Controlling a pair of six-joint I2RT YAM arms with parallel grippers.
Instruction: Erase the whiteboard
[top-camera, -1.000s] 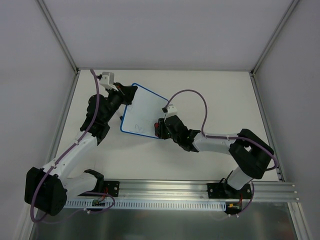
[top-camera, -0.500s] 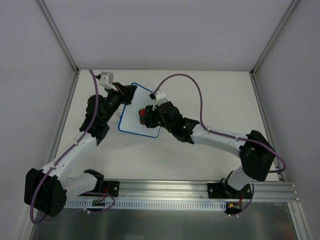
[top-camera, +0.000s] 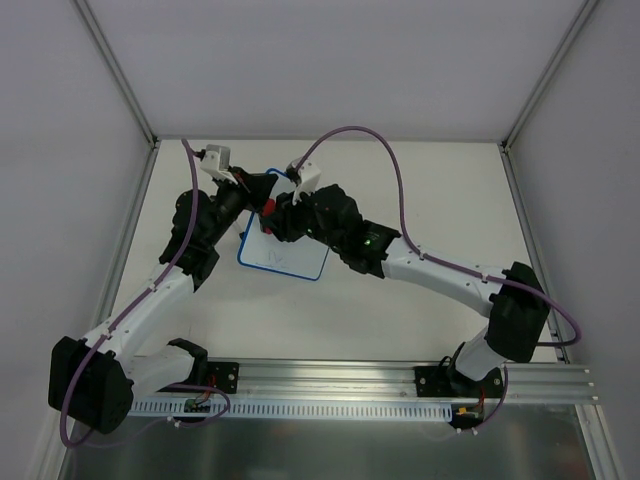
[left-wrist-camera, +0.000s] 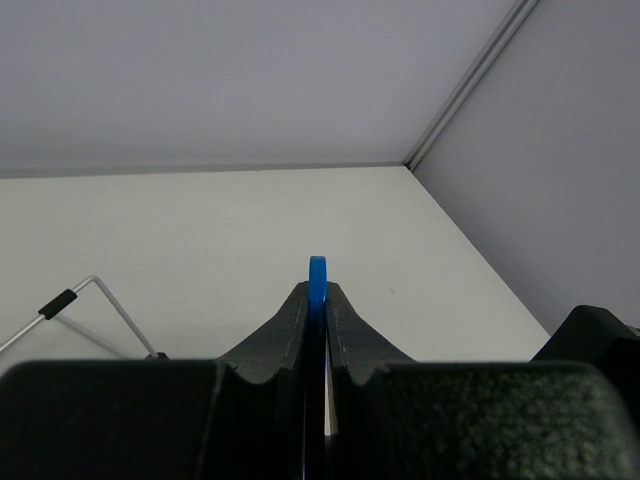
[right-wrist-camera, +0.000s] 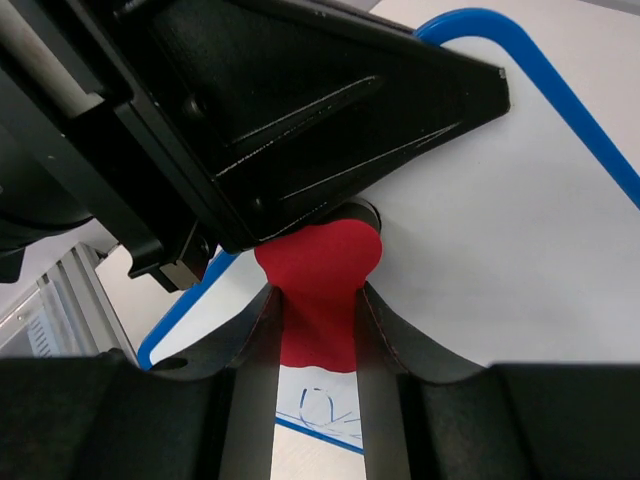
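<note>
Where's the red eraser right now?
Top view, left of centre: the small red eraser is clamped in the right gripper on the far-left corner of the white blue-rimmed whiteboard, beside the left gripper.

White-and-black arms (top-camera: 440, 272), purple cables (top-camera: 350, 130)

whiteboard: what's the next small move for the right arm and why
Likely drag the red eraser along the whiteboard toward the blue marks near its near edge. The right fingers hold the eraser beside the left fingers clamping the rim, so that corner is covered while the writing sits unwiped.
</note>
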